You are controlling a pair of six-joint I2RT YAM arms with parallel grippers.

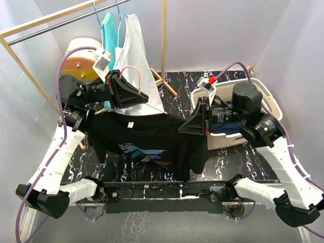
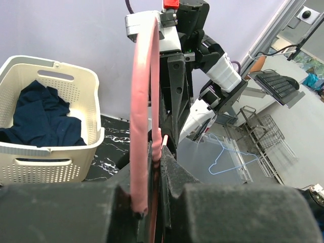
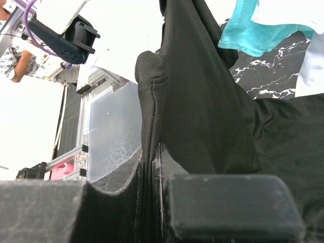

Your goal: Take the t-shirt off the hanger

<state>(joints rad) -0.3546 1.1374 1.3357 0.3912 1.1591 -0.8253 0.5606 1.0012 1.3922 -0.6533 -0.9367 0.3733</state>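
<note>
black t-shirt (image 1: 152, 136) left-right (hem down) | left hand (image 2: 158, 163) grips hanger (image 2: 144, 101) | right hand (image 1: 183, 128) grips t-shirt

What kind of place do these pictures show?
Probably a robot laboratory cell arranged as a laundry corner: a wooden clothes rail with hung garments, a cream perforated plastic laundry basket of dark clothes, and plain white screen walls.

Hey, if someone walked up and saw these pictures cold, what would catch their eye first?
The black t-shirt stretched in mid-air between the two arms, at the centre of the top view. The left gripper is shut on the pink hanger, and the right gripper pinches the shirt's fabric. Next come the white laundry basket at the right, and a teal top and a white top hanging at the back left.
</note>
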